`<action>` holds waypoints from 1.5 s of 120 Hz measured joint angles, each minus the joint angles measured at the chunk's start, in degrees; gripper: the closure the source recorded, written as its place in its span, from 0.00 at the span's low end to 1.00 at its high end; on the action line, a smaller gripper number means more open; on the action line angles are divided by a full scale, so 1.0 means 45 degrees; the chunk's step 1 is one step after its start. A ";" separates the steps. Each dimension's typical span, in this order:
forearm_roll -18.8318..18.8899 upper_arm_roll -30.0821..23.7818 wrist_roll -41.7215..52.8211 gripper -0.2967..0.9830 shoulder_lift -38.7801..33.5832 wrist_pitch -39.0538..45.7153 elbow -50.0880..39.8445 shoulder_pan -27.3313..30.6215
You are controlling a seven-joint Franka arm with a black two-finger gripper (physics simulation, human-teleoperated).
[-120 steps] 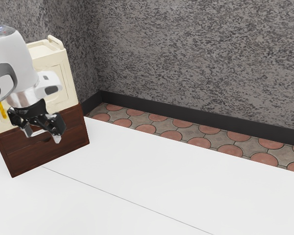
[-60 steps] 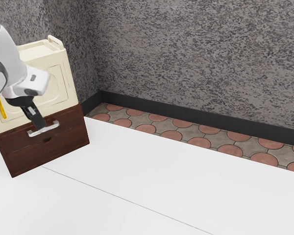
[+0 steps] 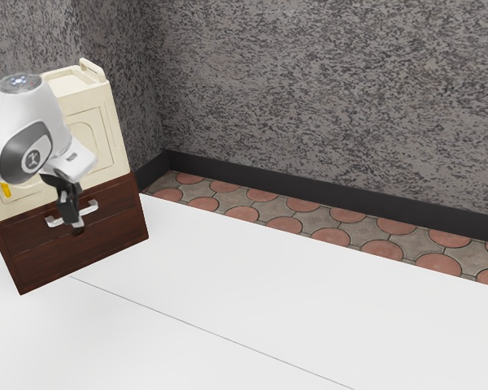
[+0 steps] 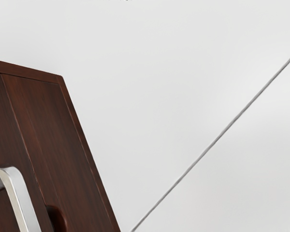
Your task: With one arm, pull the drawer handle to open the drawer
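Note:
In the exterior view my gripper (image 3: 75,220) points down in front of the upper drawer, its tip crossing the middle of the silver handle (image 3: 55,222). Whether it touches the bar, and how far apart its two sides stand, I cannot tell. The upper drawer's dark wooden front (image 3: 118,195) looks flush with the cabinet. In the wrist view the bent end of the handle (image 4: 20,191) lies beside the brown drawer front (image 4: 43,125).
A cream box (image 3: 106,138) rests on the brown cabinet (image 3: 106,240). Below the handle is a lower front with a dark notch (image 4: 59,220). The white surface (image 3: 268,292) extends toward the exterior view's right, and a grey wall (image 3: 325,89) rises behind.
My hand has turned since a second ago, going toward the exterior view's left, then back right and lower, across the handle. The drawer has not visibly moved.

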 joint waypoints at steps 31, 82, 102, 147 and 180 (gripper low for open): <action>-0.0249 0.0021 0.0139 0.23 0.1069 0.1404 0.0140 0.0119; 0.0725 0.0197 -0.2666 0.23 0.3100 0.0822 0.1577 0.1024; 0.0772 0.0205 -0.3418 0.23 0.4081 0.0723 0.2306 0.1096; 0.1033 0.0225 -0.4517 0.23 0.4423 0.0675 0.2475 0.0896; 0.2447 0.0276 -0.5246 0.23 0.4408 0.1107 0.2438 0.0762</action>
